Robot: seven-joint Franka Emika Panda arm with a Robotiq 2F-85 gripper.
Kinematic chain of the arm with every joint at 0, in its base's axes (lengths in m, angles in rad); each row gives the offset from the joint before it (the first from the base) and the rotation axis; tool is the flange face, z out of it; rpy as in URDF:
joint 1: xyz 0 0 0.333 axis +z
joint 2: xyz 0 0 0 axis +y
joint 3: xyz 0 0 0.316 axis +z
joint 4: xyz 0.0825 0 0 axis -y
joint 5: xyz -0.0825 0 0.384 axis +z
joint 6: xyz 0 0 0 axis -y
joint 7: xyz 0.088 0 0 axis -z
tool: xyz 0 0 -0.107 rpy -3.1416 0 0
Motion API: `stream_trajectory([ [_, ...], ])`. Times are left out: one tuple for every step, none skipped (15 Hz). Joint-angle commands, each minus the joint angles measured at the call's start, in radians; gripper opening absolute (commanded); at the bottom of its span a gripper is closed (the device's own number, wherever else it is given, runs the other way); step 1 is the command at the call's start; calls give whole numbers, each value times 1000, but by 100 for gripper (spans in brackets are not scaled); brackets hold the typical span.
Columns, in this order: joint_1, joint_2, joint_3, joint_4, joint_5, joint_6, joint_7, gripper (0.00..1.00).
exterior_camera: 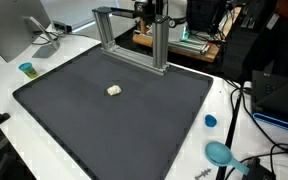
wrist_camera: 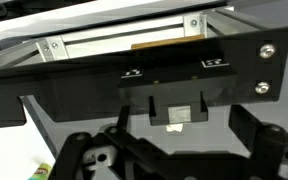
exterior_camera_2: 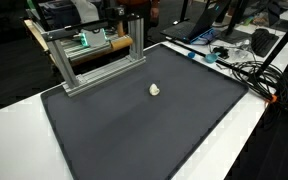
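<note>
A small whitish lump lies alone near the middle of a dark mat in both exterior views. An aluminium frame stands along the mat's far edge. The arm rises behind and above that frame, and my gripper hangs there, far from the lump. In the wrist view my gripper is open: its dark fingers stand wide apart at the bottom with nothing between them. A black bracket with screws crosses the view just ahead.
On the white table around the mat are a small yellow-green tub, a blue cap and a teal scoop. A monitor stands at one corner. Cables and a laptop crowd another side.
</note>
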Motion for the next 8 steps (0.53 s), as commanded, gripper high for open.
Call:
stream_trajectory([
  [6, 41, -32, 9, 37, 11, -31, 100],
  [9, 42, -41, 9, 45, 1, -40, 100],
  [17, 36, -57, 7, 62, -7, -64, 100],
  [24, 22, -73, 3, 76, -13, -94, 100],
  [28, 12, -86, -1, 89, -16, -122, 100],
  [31, -1, -100, -5, 101, -23, -149, 100],
  [31, -14, -108, -11, 106, -30, -171, 100],
  [30, -24, -112, -15, 109, -35, -184, 100],
])
